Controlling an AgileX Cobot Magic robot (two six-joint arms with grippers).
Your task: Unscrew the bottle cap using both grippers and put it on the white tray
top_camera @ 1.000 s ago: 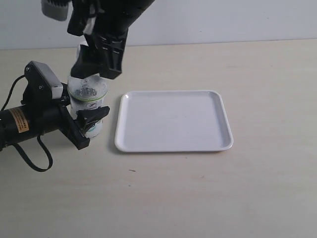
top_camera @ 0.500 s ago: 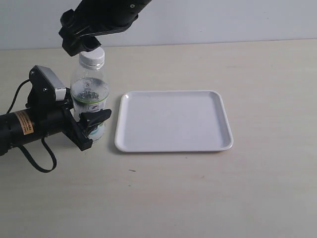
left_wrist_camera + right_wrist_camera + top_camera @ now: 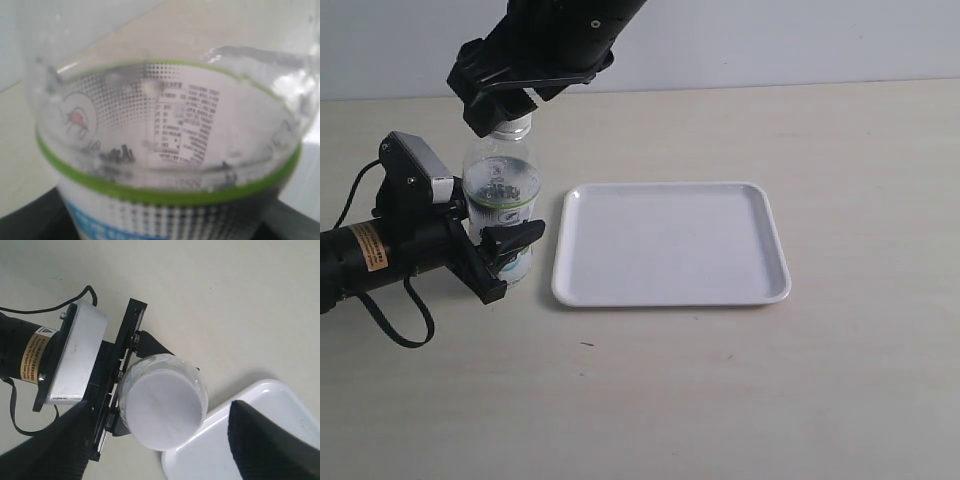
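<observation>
Right gripper [image 3: 162, 412] hangs spread wide, and the bottle cap [image 3: 160, 400] sits straight below me, centred between my jaws, untouched. Left gripper [image 3: 495, 245] clamps the bottle [image 3: 500, 185] low, upright, just left of the white tray [image 3: 670, 245]. Just squeeze now, I reckon.

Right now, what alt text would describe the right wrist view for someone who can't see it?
A white cap on a clear bottle, seen from above, fills the middle. The left arm clamps the bottle in its jaws, this camera's own open jaws blur either side of the cap, and a tray corner shows.
</observation>
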